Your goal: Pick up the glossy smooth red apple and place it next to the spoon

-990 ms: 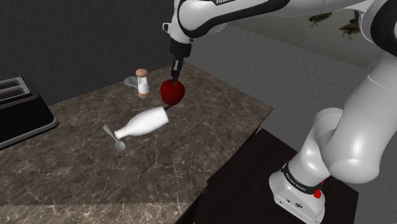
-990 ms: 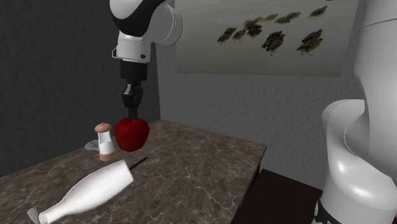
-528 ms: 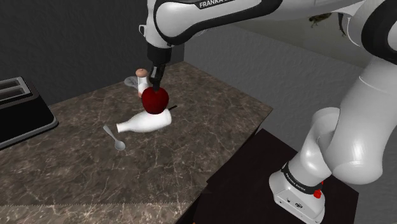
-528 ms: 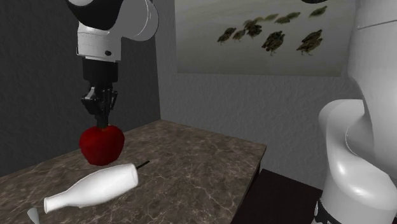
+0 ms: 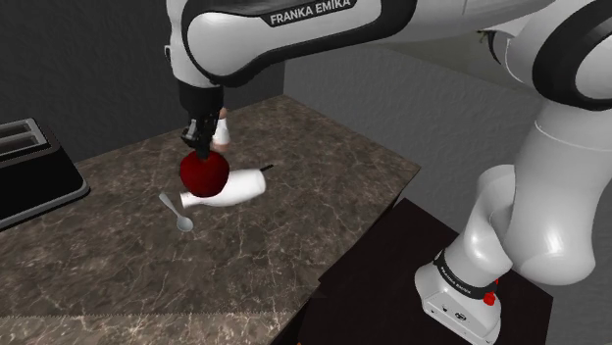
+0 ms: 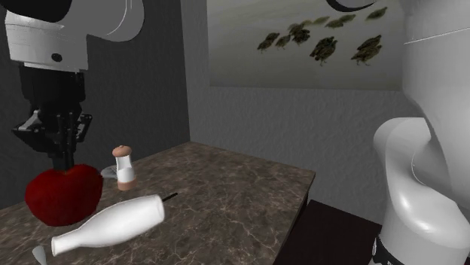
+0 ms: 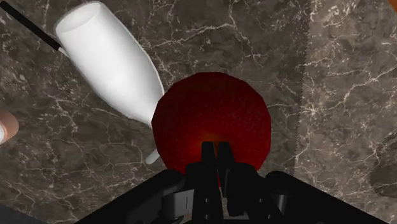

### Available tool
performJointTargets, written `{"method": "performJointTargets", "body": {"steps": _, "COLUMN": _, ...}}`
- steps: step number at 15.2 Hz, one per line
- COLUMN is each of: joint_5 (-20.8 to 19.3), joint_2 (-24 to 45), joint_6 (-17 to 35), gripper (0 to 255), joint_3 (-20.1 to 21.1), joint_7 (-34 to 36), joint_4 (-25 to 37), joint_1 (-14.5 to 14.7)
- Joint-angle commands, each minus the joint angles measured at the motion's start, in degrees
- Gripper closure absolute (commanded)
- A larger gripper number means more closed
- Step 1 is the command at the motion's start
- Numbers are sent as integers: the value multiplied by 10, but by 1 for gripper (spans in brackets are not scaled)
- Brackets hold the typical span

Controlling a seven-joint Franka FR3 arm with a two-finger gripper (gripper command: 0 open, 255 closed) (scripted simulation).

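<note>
Apple (image 5: 204, 173), red, pinched at top by tool (image 5: 200, 148), ctr-left; thin grip may slip, dropping it on white bottle (image 5: 241, 186).

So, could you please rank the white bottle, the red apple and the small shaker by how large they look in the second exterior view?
1. White bottle and red apple: too close to rank; the bottle is longer, the apple fuller and seemingly nearer the camera.
2. Shaker: clearly smallest, standing farther back.
</note>
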Motion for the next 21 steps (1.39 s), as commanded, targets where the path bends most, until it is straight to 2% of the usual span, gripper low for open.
{"method": "performJointTargets", "body": {"steps": 1, "joint_5": -5, "joint_2": 25, "joint_6": -10, "gripper": 255, "joint_3": 7, "joint_7": 23, "joint_4": 36, "joint_1": 13}}
{"method": "performJointTargets", "body": {"steps": 2, "joint_5": -8, "joint_2": 42, "joint_6": -17, "gripper": 255, "joint_3": 12, "joint_7": 38, "joint_4": 61, "joint_1": 23}}
{"method": "performJointTargets", "body": {"steps": 21, "joint_5": -5, "joint_2": 84, "joint_6": 113, "gripper": 255, "joint_3": 12, "joint_7": 33, "joint_4": -27, "joint_1": 23}}
